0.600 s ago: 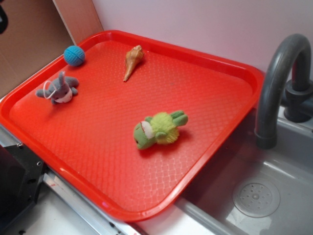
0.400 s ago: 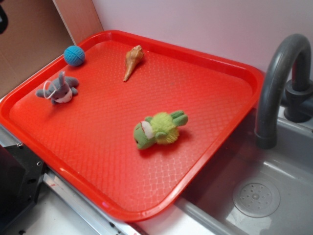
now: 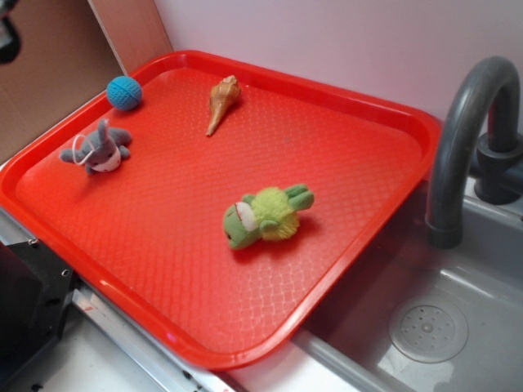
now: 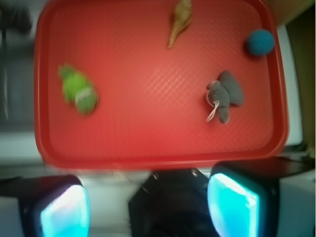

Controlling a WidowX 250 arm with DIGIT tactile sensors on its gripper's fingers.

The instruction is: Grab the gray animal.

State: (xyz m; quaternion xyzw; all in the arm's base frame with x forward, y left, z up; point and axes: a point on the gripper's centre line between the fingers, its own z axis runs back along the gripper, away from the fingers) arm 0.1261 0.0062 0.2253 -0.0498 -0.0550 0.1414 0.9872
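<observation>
Red tray (image 3: 359, 237) beside gray sink (image 3: 458, 310), pink wall behind. Gray animal (image 3: 98, 149) unmoved since earlier. End effector (image 4: 148, 205) spread wide, empty.

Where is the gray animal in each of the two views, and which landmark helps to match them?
Exterior: the gray animal lies at the left side of the red tray.
Wrist: the gray animal lies at the right, in the middle height.
Shared landmark: the blue ball close beside it.
</observation>
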